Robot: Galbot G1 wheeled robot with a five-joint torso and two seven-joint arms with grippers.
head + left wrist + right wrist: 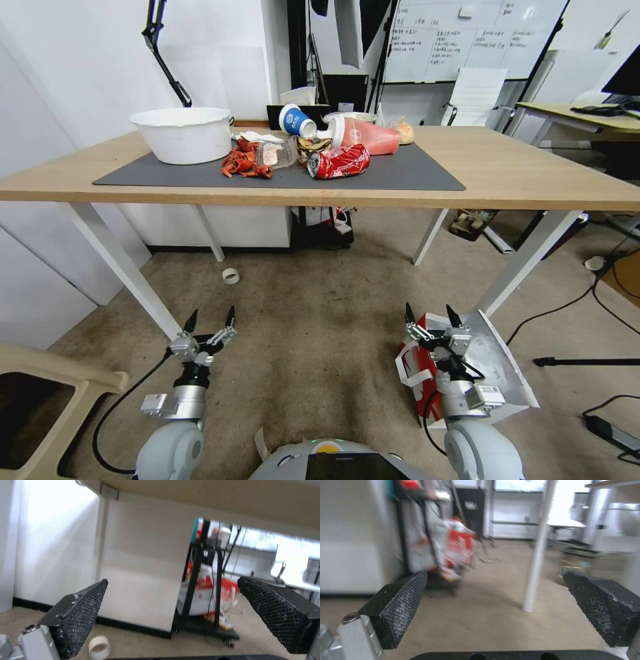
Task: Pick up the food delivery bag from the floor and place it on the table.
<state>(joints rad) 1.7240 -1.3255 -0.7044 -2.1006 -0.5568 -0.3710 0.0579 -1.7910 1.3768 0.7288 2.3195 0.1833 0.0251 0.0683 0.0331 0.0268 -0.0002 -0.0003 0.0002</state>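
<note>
The food delivery bag [490, 360] lies on the floor [320, 347] at the lower right of the head view, next to a white table leg. Its silver foil lid is flopped open, and red edges and white strap handles show at its left side. My right gripper [433, 315] hovers open above the bag's left part, holding nothing. My left gripper [211, 319] hangs open over bare floor at the lower left. The light-wood table [533, 177] with its dark grey mat [413, 175] stands straight ahead. In the wrist views both grippers [171, 612] [493, 605] show wide-spread pads.
On the mat sit a white basin [182, 135], a crushed red can [339, 162], cups and food scraps. A tape roll [231, 276] lies under the table. Black cables [573, 300] run across the floor at right. A beige plastic stool stands at the lower left.
</note>
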